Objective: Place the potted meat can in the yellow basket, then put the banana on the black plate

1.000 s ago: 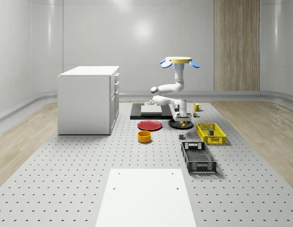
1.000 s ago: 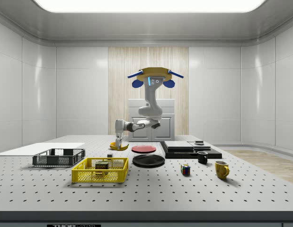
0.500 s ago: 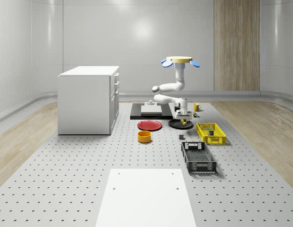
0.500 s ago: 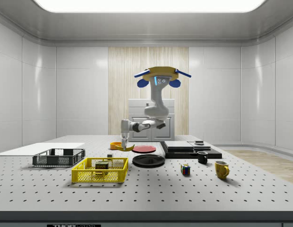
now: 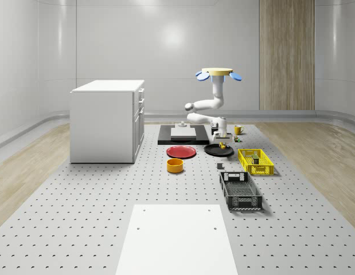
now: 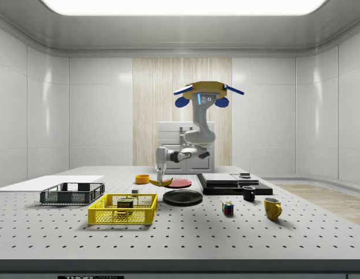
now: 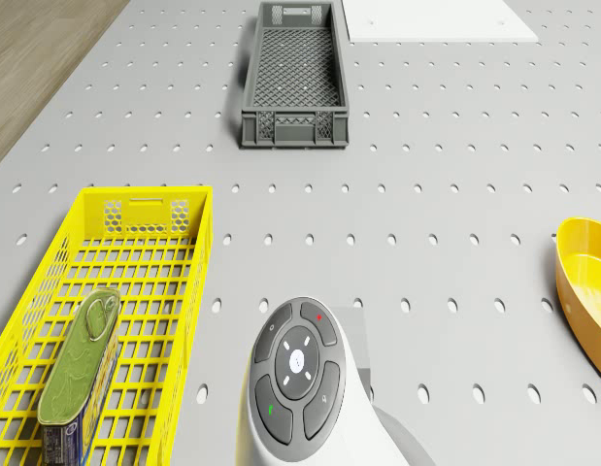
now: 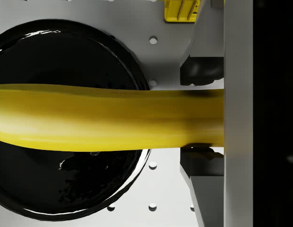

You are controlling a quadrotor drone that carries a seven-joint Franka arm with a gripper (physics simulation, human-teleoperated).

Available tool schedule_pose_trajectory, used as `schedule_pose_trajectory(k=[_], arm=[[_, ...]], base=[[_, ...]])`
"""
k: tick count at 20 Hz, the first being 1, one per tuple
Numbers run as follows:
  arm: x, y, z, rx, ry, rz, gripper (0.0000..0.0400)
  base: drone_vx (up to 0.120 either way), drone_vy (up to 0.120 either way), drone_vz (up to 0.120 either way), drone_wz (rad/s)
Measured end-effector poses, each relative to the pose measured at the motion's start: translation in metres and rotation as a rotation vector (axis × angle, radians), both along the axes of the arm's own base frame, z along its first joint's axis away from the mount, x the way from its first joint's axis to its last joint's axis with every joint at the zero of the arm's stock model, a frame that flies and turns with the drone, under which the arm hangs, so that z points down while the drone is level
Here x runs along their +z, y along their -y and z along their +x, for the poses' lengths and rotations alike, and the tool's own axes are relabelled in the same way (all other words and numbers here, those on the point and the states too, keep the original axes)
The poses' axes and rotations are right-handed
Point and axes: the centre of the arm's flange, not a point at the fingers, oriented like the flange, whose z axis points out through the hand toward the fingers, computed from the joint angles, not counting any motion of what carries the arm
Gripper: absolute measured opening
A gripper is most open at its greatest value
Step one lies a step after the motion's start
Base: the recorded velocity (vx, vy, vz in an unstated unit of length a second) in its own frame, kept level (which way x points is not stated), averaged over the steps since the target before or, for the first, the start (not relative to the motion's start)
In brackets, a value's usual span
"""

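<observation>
Overhead, drone (image 5: 218,73) hovering – fingers (image 8: 201,71) gripping banana (image 8: 103,117) above black plate (image 8: 66,42), perforated grey table (image 5: 80,195), white-panelled room

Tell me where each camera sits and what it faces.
Whole-scene view: high, off the robot, facing the table; drone and arm show.
Side view: just above table level, side-on; drone hovers above plate.
Drone view: on the drone, looking down at basket with can; an arm link shows.
Wrist view: looks along the gripper at banana above plate.
Shared: side and wrist views both show banana and plate.
</observation>
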Motion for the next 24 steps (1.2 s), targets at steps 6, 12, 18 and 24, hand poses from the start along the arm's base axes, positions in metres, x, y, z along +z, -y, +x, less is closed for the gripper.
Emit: schedule_pose_trajectory(k=[6, 12, 18, 24], arm=[[0.0000, 0.0000, 0.0000, 0.000, 0.000, 0.000, 0.0187], [0.0000, 0.0000, 0.0000, 0.000, 0.000, 0.000, 0.0187], [0.0000, 0.0000, 0.0000, 0.000, 0.000, 0.000, 0.0187], [0.0000, 0.0000, 0.0000, 0.000, 0.000, 0.000, 0.0187]], base=[[-0.120, -0.047, 0.000, 0.000], [-0.120, 0.027, 0.000, 0.000], [-0.120, 0.000, 0.000, 0.000], [-0.120, 0.000, 0.000, 0.000]])
